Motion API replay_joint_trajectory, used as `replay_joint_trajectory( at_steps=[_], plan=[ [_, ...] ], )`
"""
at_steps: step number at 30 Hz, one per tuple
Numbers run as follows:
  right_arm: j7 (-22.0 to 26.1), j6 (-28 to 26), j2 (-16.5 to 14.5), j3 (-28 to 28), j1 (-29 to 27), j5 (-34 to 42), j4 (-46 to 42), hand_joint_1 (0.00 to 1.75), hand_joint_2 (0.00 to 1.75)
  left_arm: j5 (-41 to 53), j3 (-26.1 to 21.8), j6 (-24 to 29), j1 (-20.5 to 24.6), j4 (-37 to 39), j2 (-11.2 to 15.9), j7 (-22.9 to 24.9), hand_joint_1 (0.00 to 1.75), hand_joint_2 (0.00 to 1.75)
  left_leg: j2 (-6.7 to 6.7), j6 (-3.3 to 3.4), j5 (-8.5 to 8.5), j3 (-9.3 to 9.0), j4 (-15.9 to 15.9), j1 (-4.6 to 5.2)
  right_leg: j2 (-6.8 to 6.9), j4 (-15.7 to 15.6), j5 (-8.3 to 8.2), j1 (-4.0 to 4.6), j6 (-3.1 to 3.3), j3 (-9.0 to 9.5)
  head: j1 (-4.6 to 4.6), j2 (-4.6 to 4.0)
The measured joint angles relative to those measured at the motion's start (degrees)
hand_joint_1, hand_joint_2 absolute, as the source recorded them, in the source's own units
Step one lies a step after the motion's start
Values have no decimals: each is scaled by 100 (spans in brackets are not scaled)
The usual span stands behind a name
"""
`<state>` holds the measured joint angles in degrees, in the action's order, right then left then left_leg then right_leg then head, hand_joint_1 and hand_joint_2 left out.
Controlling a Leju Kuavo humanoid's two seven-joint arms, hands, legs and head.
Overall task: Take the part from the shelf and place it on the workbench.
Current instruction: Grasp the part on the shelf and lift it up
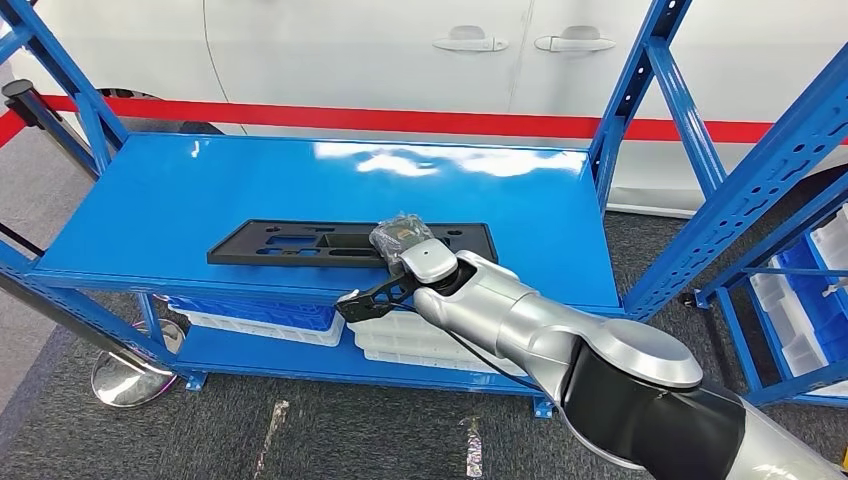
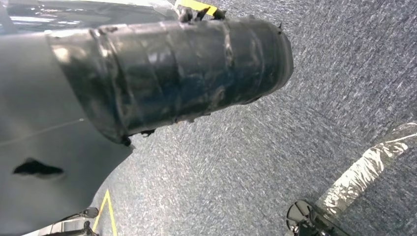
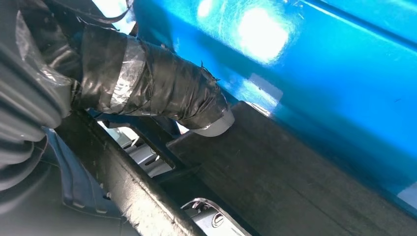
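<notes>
The part [image 1: 330, 243] is one long, flat black plastic panel with several cut-outs, and it lies on the top board of the blue shelf [image 1: 180, 190], along its front edge. It looks stiff and light, maybe a little flexible along its length, and its surface seems matte, so not very slippery. The right hand [image 1: 405, 245] is at its near edge, toward one end; a taped finger presses on the top face, but I cannot tell if the fingers [image 3: 162, 88] already clamp it. A hold nearer the middle would balance it better. The left hand [image 2: 167, 73] hangs over the floor; its state is unclear. Under the fingers, white and blue trays [image 1: 260, 320] lie on the lower board.
</notes>
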<state>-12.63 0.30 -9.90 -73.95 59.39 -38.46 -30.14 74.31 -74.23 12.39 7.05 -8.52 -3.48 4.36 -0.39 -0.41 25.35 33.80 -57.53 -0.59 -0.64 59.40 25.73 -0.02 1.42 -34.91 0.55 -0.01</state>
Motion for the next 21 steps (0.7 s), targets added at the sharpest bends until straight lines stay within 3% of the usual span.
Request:
replay_joint_trajectory(
  at_steps=[4,7,11,14,21],
  plan=[
    [29,-192,2,0,-34,-96,-3,175,175,2,-1,0,0,0,0,-8,0,0,0,0,0,-1,0,0,0,0,0,1,0,0,0,0],
    [0,-886,16,-2,-112,-440,-53,175,175,32,-2,-6,-1,0,0,-27,0,0,0,0,0,0,0,-1,0,0,-1,1,1,-1,0,0],
    [-130,-1825,98,-2,-109,-1218,-392,175,175,85,-4,-12,-2,0,0,-111,0,175,0,0,0,1,0,-1,-1,0,-1,2,2,-3,-2,0],
    [-54,-1842,187,0,-59,-1440,-838,175,175,112,-16,-21,-1,0,0,-215,0,175,0,-1,1,1,0,-1,0,0,0,2,1,-3,-1,0],
    [-14,-1133,504,58,282,-1335,-2198,175,175,161,-104,-72,-5,0,8,-351,0,175,-1,-1,1,6,0,0,2,0,1,1,1,-6,0,0]
  ],
)
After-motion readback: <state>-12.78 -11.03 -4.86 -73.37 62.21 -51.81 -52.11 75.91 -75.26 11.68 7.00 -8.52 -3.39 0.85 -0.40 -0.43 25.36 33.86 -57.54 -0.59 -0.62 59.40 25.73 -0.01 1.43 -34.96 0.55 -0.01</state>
